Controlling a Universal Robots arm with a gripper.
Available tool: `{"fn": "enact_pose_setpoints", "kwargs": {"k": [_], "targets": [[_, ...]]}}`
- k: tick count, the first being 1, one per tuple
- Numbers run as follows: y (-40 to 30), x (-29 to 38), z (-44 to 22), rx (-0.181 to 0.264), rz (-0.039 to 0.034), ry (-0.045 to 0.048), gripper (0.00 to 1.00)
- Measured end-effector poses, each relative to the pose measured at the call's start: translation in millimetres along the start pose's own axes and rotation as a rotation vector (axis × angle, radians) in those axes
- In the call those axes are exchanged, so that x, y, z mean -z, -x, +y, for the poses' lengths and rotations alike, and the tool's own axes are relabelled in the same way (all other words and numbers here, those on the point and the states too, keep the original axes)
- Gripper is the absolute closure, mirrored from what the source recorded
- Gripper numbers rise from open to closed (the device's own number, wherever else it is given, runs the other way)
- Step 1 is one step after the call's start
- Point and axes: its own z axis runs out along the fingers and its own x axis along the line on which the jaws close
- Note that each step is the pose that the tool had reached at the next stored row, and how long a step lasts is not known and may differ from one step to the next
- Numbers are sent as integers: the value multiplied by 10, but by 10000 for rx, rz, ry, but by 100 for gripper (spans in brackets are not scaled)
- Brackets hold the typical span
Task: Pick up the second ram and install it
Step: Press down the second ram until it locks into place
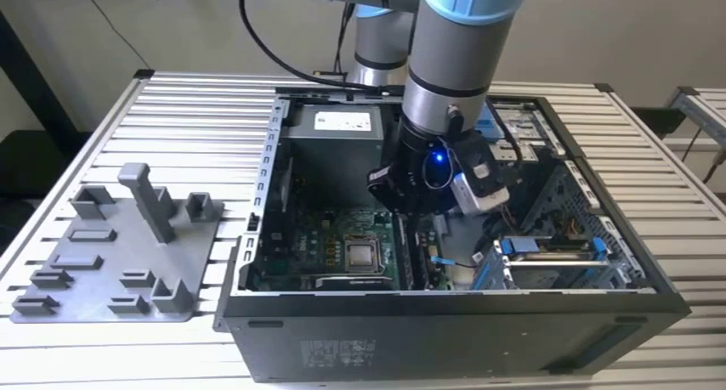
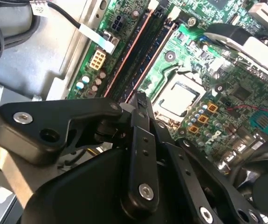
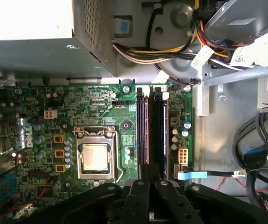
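Your arm (image 1: 454,59) comes down almost straight from above into the open computer case (image 1: 454,322), its wrist sunk below the case rim and the black gripper (image 1: 411,205) reaching toward the motherboard (image 1: 340,237) on the case floor. In the first wrist view the gripper (image 3: 148,184) sits directly over the memory slots (image 3: 151,126), its two fingers (image 3: 136,193) drawn close together with only a thin gap between them. In the second wrist view the gripper (image 2: 140,100) looks the same: fingers (image 2: 138,121) pressed together, the tip lined up with the long dark slots (image 2: 143,56) running away from it.

You cannot tell from these views whether a stick is pinched between the fingers. The second ram (image 3: 158,128) appears as a dark strip standing in the slot straight ahead of the fingertips, parallel to the neighbouring slot (image 3: 142,126) with the orange edge. Whether the fingertips touch it cannot be made out.

To one side of the fingers lies the processor socket (image 3: 96,156) with its pale metal lid, near the slots but apart from them. Beyond the far ends of the slots sits the grey power supply (image 3: 40,42) and a bundle of coloured cables (image 3: 171,46). Outside the case, on the exterior view's left, the grey fixture tray (image 1: 114,254) rests on the slatted table (image 1: 204,101).
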Motion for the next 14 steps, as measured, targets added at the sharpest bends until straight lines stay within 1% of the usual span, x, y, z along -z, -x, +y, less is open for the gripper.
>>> {"fn": "enact_pose_setpoints", "kwargs": {"k": [5, 6, 14], "targets": [[0, 5, 0, 7, 0, 0, 89], [0, 5, 0, 104, -1, -1, 89], [0, 5, -1, 1558, -26, -12, 89]]}}
